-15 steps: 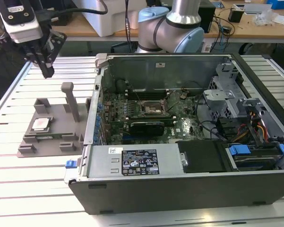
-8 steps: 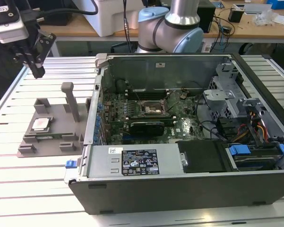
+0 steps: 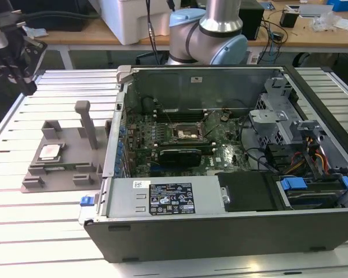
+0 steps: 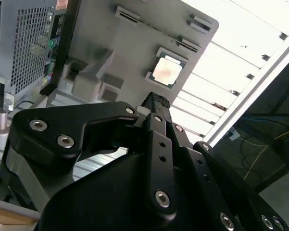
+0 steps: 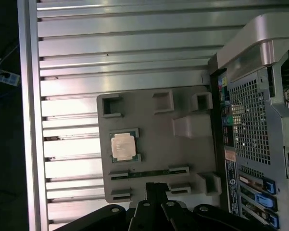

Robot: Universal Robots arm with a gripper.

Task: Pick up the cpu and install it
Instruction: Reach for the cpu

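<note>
The small, flat, square, silvery-topped cpu (image 3: pixel 49 152) lies in its recess on the grey plastic fixture tray (image 3: pixel 75 165), which sits on the ribbed aluminium desk (image 3: pixel 40 214). In the first wrist view the black gripper (image 5: pixel 151 187) hangs above the tray, fingers together and empty, apart from the cpu. The pick looks not yet begun; grasping would call for opening the fingers and centring squarely over the cpu.

Shiny metal cpu (image 3: pixel 50 152), matt plastic tray (image 3: pixel 75 149)
</note>
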